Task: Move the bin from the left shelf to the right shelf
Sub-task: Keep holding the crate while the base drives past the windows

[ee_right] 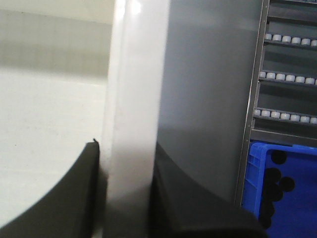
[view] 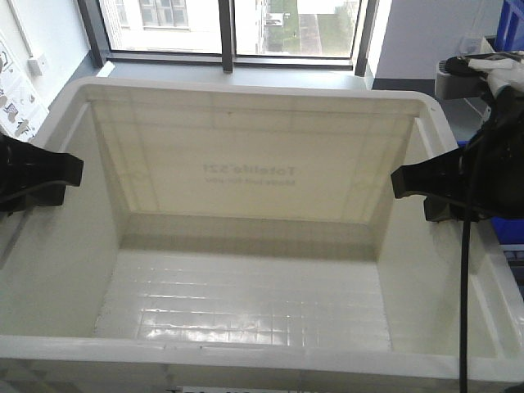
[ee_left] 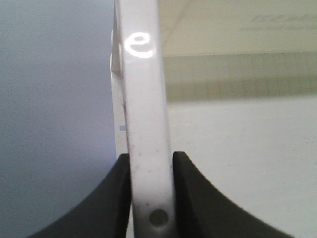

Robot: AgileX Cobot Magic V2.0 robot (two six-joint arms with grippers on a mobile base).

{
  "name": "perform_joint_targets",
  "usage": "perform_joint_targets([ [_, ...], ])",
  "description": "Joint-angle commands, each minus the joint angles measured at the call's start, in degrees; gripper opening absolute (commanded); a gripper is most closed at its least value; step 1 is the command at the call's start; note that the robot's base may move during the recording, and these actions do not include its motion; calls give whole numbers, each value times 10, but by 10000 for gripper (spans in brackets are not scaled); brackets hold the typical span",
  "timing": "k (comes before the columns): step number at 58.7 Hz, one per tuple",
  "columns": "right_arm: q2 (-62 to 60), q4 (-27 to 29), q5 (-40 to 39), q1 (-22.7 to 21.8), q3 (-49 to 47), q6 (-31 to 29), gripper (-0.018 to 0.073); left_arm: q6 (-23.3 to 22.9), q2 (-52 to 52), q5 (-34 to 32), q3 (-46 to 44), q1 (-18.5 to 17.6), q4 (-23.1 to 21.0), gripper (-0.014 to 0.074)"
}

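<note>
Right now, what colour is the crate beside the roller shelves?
The crate is blue; the right wrist view shows it best.

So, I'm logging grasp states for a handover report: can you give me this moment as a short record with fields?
bin: white tote, open top, nothing seen inside
left gripper: shut on the bin's left rim
right gripper: shut on the bin's right rim
ahead: window
to the right: blue bin below a roller shelf
</note>
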Motion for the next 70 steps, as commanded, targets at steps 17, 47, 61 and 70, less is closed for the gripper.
perform_joint_targets([
  [17, -19, -27, -18, -1, -22, -22, 13, 10, -17, -55, -21, -4, 15, -6],
  [47, -19, -27, -18, -1, -22, -22, 13, 10, -17, -55, -21, -4, 16, -6],
  [61, -19, -27, -18, -1, -22, -22, 13, 10, -17, -55, -21, -4, 16, -6],
  [70, -19, -27, -18, -1, -22, -22, 13, 10, -17, -55, -21, -4, 16, -6],
])
